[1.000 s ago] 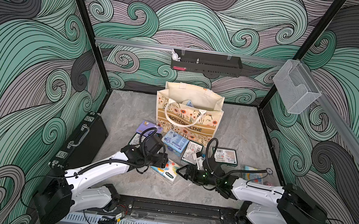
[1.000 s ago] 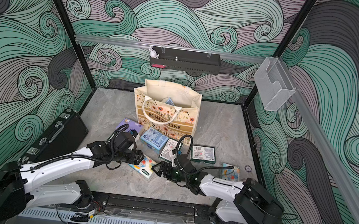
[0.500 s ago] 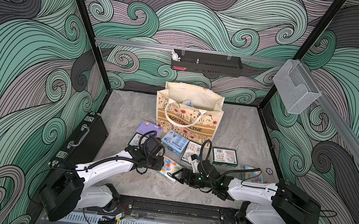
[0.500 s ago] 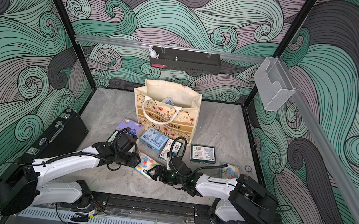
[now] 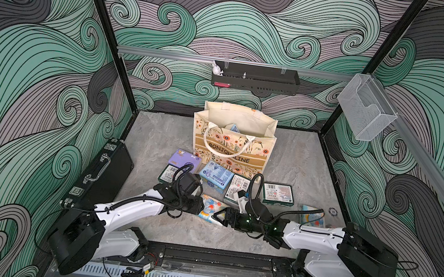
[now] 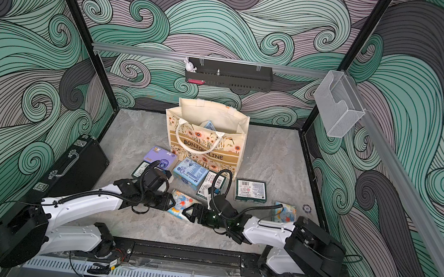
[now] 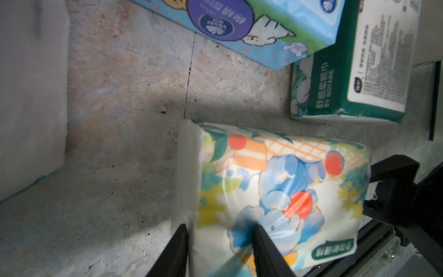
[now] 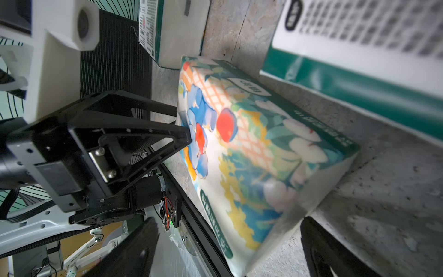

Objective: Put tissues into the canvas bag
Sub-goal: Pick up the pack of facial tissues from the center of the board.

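Tissue pack with cartoon elephant print near the front edge of the bench, mid-width, pinched at one end by left gripper, jaws narrow and tight on it. Opposite end flanked by right gripper, jaws spread wide, not clamping. Just behind, lying loose: light blue pack, green-white packs, purple pack. Toward the right edge, second elephant pack. Farther back, canvas bag upright at the middle, mouth open, one blue pack showing inside.
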`<state>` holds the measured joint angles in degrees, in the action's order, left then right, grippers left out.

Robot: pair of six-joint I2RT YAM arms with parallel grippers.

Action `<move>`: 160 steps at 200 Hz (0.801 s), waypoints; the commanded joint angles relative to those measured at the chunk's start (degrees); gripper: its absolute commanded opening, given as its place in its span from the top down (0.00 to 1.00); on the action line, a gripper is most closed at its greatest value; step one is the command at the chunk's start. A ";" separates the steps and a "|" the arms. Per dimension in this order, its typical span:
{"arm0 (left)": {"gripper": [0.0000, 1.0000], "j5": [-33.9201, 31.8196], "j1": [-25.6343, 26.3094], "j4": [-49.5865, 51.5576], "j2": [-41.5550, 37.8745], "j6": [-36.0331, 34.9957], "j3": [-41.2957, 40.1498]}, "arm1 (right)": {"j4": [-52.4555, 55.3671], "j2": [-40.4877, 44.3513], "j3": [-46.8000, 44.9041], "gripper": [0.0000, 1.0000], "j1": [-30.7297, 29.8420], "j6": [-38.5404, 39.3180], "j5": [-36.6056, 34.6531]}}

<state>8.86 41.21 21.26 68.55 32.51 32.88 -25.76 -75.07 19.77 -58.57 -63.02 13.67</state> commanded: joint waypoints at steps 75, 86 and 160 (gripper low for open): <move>0.67 -2.45 -0.34 2.91 2.38 4.55 -4.50 | 7.65 2.48 0.88 0.07 -0.05 2.38 -5.38; 0.70 -2.90 -0.34 3.32 3.03 5.31 -4.58 | 5.93 1.45 0.49 0.07 0.20 1.71 -5.32; 0.73 -3.74 -0.78 3.75 3.83 7.50 -5.54 | -3.48 -5.37 2.72 0.07 2.19 1.23 -0.10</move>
<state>8.19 40.88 17.87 69.67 38.48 30.87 -25.21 -79.24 20.88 -57.45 -61.63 11.62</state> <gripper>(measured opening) 0.270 0.927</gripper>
